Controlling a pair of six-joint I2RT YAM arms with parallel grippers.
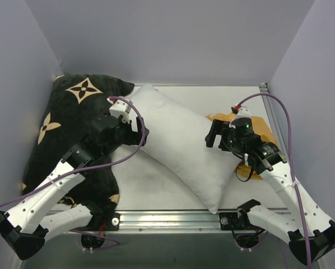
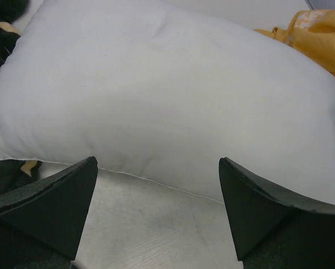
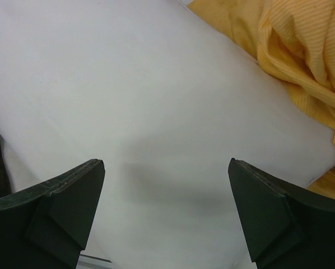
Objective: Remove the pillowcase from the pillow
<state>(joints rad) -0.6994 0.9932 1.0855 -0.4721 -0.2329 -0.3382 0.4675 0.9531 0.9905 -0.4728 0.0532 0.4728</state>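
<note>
The plain white pillow [image 1: 178,143] lies bare and diagonal across the table, from back left to front right. It fills the left wrist view [image 2: 173,89] and the right wrist view [image 3: 134,101]. The pillowcase [image 1: 257,131] lies crumpled with its orange-yellow face showing, behind and partly under my right arm; it also shows in the left wrist view [image 2: 319,33] and the right wrist view [image 3: 302,61]. My left gripper [image 1: 140,134] is open and empty at the pillow's left edge [image 2: 158,168]. My right gripper [image 1: 212,134] is open and empty just above the pillow's right side [image 3: 166,168].
A black cushion with tan flower marks [image 1: 72,117] fills the table's left side under my left arm. Grey walls close in the back and both sides. A metal rail [image 1: 173,216] runs along the front edge.
</note>
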